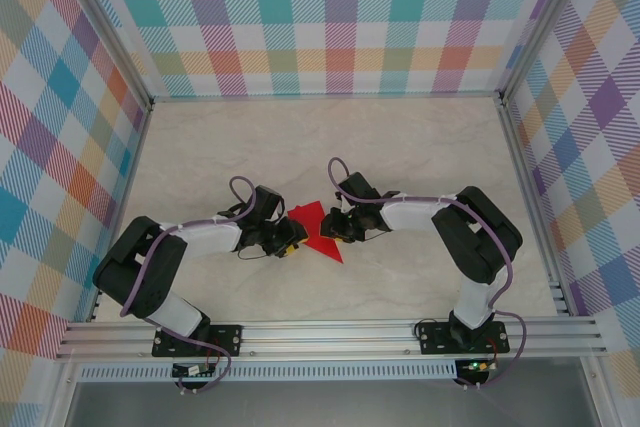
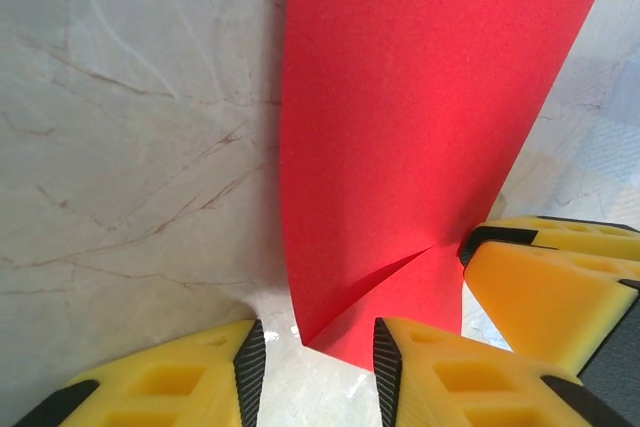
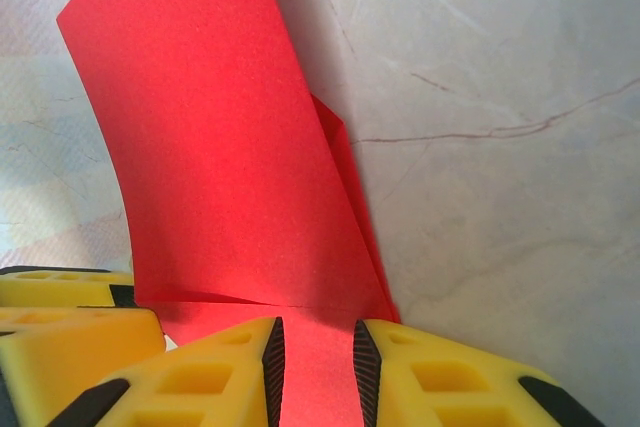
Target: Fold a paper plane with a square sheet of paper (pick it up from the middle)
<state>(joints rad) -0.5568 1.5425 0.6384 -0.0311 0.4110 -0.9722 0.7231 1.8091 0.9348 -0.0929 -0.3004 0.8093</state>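
At right hand (image 3: 315, 342): released, jaws slightly apart, red sheet (image 3: 230, 147) flat across the gap.
At left hand (image 2: 315, 347): released, sheet corner between the jaws.
Red sheet: folded, one flap raised, on worktop (image 3: 500, 67); near edge cut off.

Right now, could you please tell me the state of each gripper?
Left gripper: open, a corner of the square sheet of paper between its jaws.
Right gripper: narrowly open, the paper showing across the gap.
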